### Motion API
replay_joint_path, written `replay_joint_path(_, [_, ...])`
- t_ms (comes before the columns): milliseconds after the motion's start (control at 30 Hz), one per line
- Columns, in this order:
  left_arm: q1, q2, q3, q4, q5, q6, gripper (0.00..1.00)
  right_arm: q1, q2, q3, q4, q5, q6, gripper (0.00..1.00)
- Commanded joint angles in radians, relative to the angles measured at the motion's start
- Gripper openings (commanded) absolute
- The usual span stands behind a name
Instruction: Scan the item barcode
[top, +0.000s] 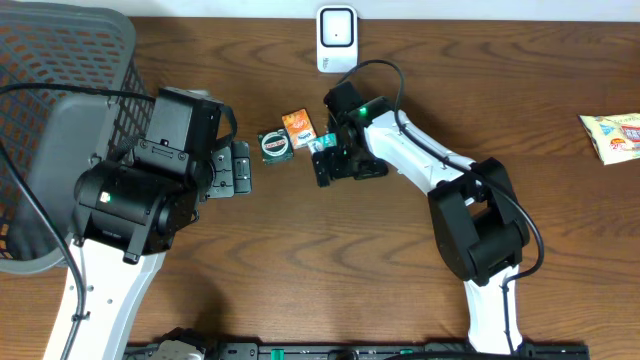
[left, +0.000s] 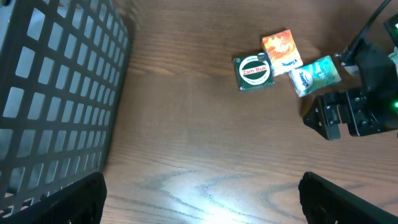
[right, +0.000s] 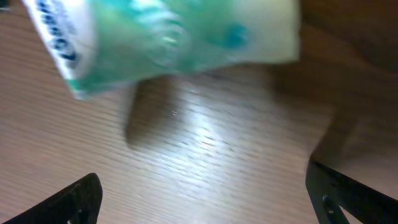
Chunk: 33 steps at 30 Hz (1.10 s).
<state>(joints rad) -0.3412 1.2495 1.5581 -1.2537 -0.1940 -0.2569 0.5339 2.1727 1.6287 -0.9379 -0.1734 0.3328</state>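
**Soft teal-and-white packet (right: 168, 37) lies flat on the brown wooden table (top: 300, 280), just ahead of the right pincer (right: 202, 193).**
The right pincer is nearer, wide open and holding nothing. The left pincer (left: 202, 205) is wide open too, but well apart. The packet's long side lies slanted, with its lettered end just beside the small orange packet (left: 280, 50).

**Cluster Mid-Table, Basket Left, Scanner Behind**

Mid-table (top: 330, 280): a tin (top: 275, 145), with a sachet (top: 298, 126) just behind and to its right, and a pouch (top: 325, 146) close on the right of both. Behind the cluster, at the far edge: the scanner (top: 337, 38). Far left: a basket (top: 60, 110). Far right, well apart: a snack bag (top: 612, 135).
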Motion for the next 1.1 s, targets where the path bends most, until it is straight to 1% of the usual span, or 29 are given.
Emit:
replay_joint_path(0, [0.005, 0.005, 0.008, -0.003, -0.017, 0.009, 0.98, -0.019, -0.091, 0.02, -0.019, 0.043, 0.047, 0.99])
replay_joint_path(300, [0.005, 0.005, 0.008, -0.003, -0.017, 0.01, 0.98, -0.026, -0.223, 0.02, -0.049, 0.086, 0.048, 0.99])
replay_joint_path(1067, [0.005, 0.005, 0.008, -0.003, -0.017, 0.01, 0.98, -0.022, -0.224, 0.018, -0.047, 0.086, 0.048, 0.99])
